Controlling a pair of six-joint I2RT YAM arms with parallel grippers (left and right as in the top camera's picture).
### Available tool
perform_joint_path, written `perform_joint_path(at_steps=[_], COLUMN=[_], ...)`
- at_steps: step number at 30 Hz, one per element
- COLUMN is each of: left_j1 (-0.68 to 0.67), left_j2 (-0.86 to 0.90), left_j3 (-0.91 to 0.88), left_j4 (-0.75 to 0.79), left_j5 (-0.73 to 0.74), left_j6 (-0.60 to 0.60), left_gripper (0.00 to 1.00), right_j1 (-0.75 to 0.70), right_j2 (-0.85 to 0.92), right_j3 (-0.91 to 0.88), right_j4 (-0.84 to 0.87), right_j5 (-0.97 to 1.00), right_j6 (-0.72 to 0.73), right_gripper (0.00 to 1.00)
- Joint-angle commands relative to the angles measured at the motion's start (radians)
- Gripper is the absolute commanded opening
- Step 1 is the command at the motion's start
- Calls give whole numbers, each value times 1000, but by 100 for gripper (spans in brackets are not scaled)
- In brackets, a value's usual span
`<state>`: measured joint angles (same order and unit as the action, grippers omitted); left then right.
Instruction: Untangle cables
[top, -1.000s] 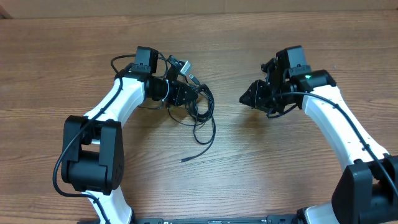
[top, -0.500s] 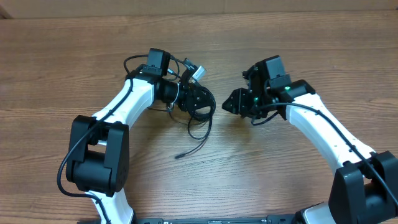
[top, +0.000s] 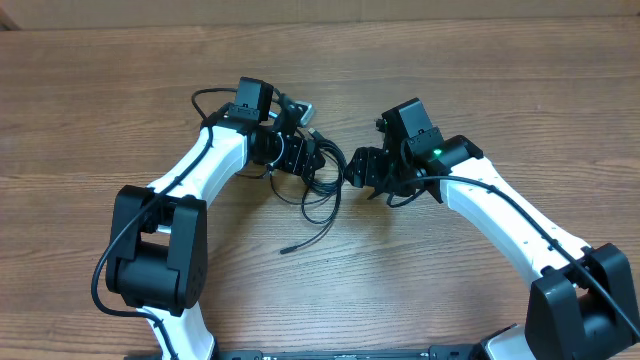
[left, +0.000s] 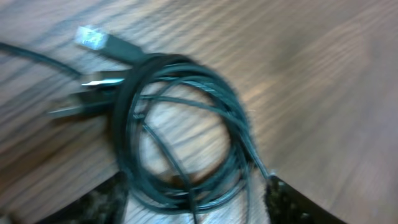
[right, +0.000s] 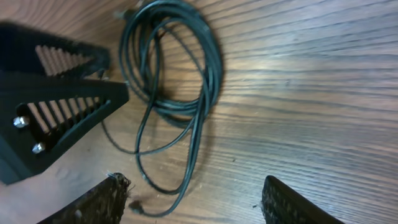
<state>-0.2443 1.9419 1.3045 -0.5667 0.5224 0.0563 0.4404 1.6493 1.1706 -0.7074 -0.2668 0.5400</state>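
The cables (top: 322, 195) are thin black cords in a loose coil on the wooden table between my two arms. A silvery plug (top: 303, 108) sticks out at the back, and a single tail ends in a small plug (top: 284, 250) nearer the front. My left gripper (top: 305, 158) is open and straddles the coil's left side. In the left wrist view the coil (left: 180, 124) lies between the spread fingers (left: 99, 205), with its plugs (left: 93, 37) beyond. My right gripper (top: 355, 168) is open just right of the coil. In the right wrist view the coil (right: 168, 74) lies ahead of the right gripper (right: 193, 205).
The left gripper's black ribbed finger (right: 56, 106) fills the left side of the right wrist view, close to the coil. Bare wood table (top: 450, 280) surrounds the arms. The table's far edge (top: 400, 18) runs along the top.
My left gripper has opened and let go of the bundle, which now rests as a coil on the table. My right arm has swung left towards the coil and opened wider.
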Motion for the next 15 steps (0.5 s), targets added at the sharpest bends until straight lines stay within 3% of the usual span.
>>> perform_joint_path(at_steps=[1, 9, 15], left_j1=[-3, -52, -80], left_j2=[11, 33, 33], left_j3=[22, 22, 21], left_j4=[-11, -9, -10], left_j5=[-112, -143, -219], left_j6=[-82, -80, -80], left_gripper=[74, 71, 64], right_j1=[3, 4, 11], right_j2=[1, 1, 2], right_j3=[-11, -129, -259], right_j4=[14, 186, 364], right_j5=[83, 83, 26], right_j6=[67, 172, 174], right_gripper=[68, 59, 42])
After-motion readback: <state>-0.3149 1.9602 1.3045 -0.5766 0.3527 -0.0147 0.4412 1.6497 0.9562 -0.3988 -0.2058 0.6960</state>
